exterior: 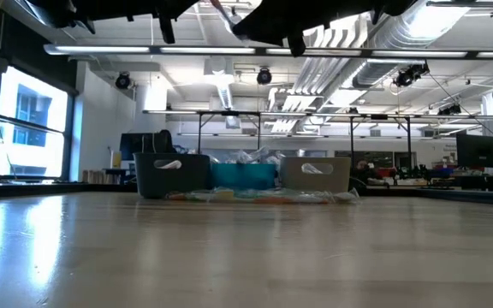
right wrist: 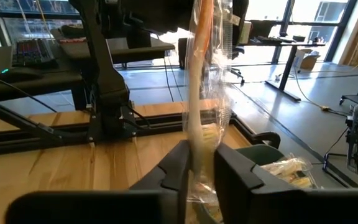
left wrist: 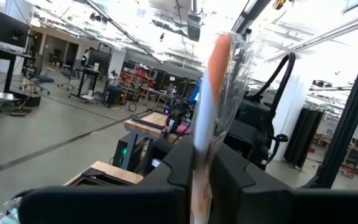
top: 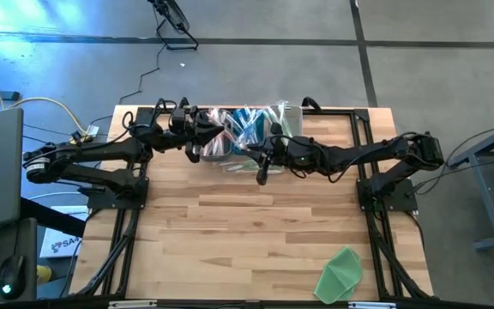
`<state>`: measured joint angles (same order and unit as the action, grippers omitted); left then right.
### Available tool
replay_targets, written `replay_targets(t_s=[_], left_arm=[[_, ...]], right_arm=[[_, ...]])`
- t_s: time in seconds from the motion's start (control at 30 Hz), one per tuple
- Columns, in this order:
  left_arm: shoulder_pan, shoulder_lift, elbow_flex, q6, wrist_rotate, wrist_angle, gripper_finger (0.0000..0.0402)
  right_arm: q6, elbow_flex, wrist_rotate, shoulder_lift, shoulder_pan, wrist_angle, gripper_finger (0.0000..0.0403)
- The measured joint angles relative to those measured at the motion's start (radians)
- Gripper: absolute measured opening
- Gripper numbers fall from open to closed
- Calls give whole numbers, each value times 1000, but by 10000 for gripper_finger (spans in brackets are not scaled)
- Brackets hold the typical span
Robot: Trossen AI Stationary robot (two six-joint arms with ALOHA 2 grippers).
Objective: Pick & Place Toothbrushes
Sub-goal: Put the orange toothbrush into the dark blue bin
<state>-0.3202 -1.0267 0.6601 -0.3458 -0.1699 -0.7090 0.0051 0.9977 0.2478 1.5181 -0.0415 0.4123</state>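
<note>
Pinching one wrapped orange toothbrush (left wrist: pixel 211 93) between its fingers, the left tool (top: pixel 202 137) hangs above the far end of the table (top: pixel 256 223), over the heap of toothbrushes (top: pixel 247 124) and bins. The right tool (top: pixel 264 163) also grips a wrapped toothbrush (right wrist: pixel 201 81) — its long axis stands straight out past the fingers. Both arms sit equally close to the heap; neither brush lies flat.

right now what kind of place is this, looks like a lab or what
Probably an open-plan robotics lab or workshop: exposed ceiling ducts, rows of workbenches across the floor, and a wooden table framed for two arms.
</note>
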Motion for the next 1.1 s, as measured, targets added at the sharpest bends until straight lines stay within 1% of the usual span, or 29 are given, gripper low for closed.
replay_targets(t_s=[0.1,0.23,0.33,0.4,0.47,0.53,0.6,0.73,0.87,0.93,1.1], left_arm=[[0,0,0,0,0,2,26],[-6,1,0,7,4,6,25],[-41,10,0,0,3,18,25],[-73,19,1,-2,3,46,25],[-112,35,2,-8,3,117,25],[-153,51,1,-24,4,185,25],[-194,69,1,-34,7,273,25],[-259,82,1,-36,54,459,24],[-313,83,1,-74,94,606,24],[-329,80,1,-82,106,654,24],[-330,72,1,-89,173,746,24]], right_arm=[[-1,0,0,-4,3,-8,85],[-2,0,18,-34,10,-10,145],[-2,0,94,-79,22,-38,196],[-2,0,135,-121,30,-97,227],[9,0,183,-173,36,-178,251],[43,0,241,-217,42,-252,265],[78,0,275,-265,46,-350,270],[141,0,312,-316,48,-463,264],[166,0,311,-317,48,-492,250],[167,0,307,-314,48,-493,244],[203,0,297,-296,48,-520,234]])
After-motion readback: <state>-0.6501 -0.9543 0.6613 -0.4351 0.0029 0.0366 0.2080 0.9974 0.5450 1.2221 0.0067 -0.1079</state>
